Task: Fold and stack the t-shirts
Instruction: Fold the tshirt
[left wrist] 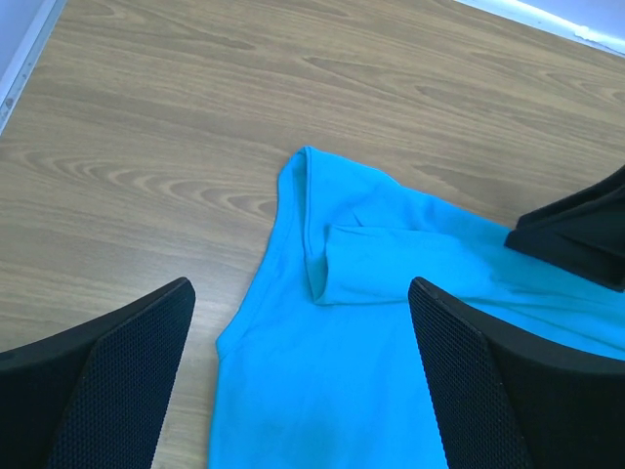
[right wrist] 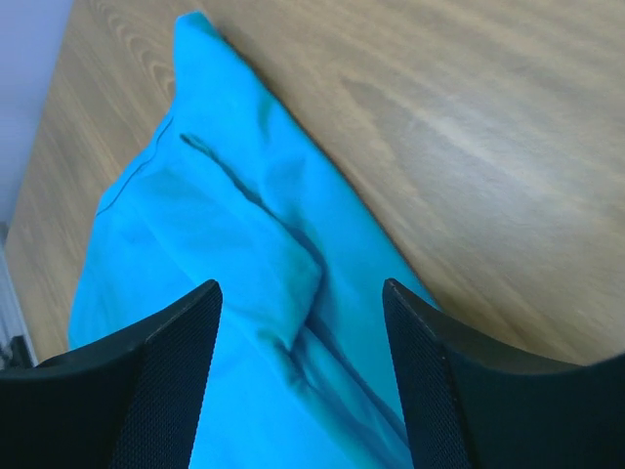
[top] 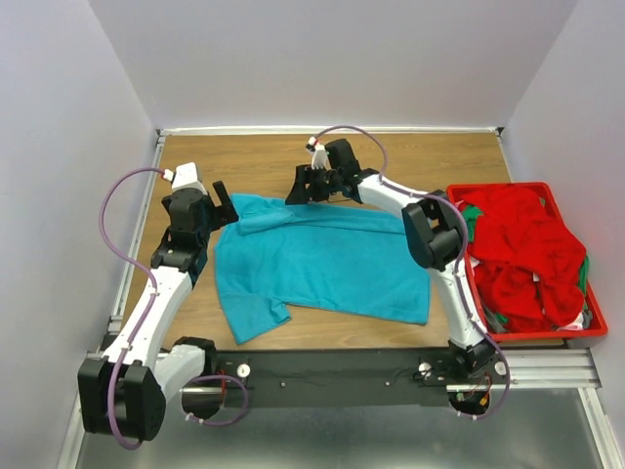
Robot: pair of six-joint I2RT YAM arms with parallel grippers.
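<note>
A teal t-shirt [top: 322, 259] lies spread on the wooden table, its far edge folded over in a strip. It fills only part of the left wrist view [left wrist: 381, 342] and the right wrist view [right wrist: 225, 264]. My left gripper [top: 223, 207] is open and empty above the shirt's far left corner. My right gripper [top: 300, 191] is open and empty above the folded far edge, just right of the left gripper. Red t-shirts [top: 522, 259] and some green cloth [top: 473, 223] lie heaped in a red crate at the right.
The red plastic crate [top: 590, 334] stands at the table's right edge, next to the right arm's elbow [top: 432, 234]. White walls close the table at the back and both sides. Bare wood [top: 244, 161] shows beyond the shirt.
</note>
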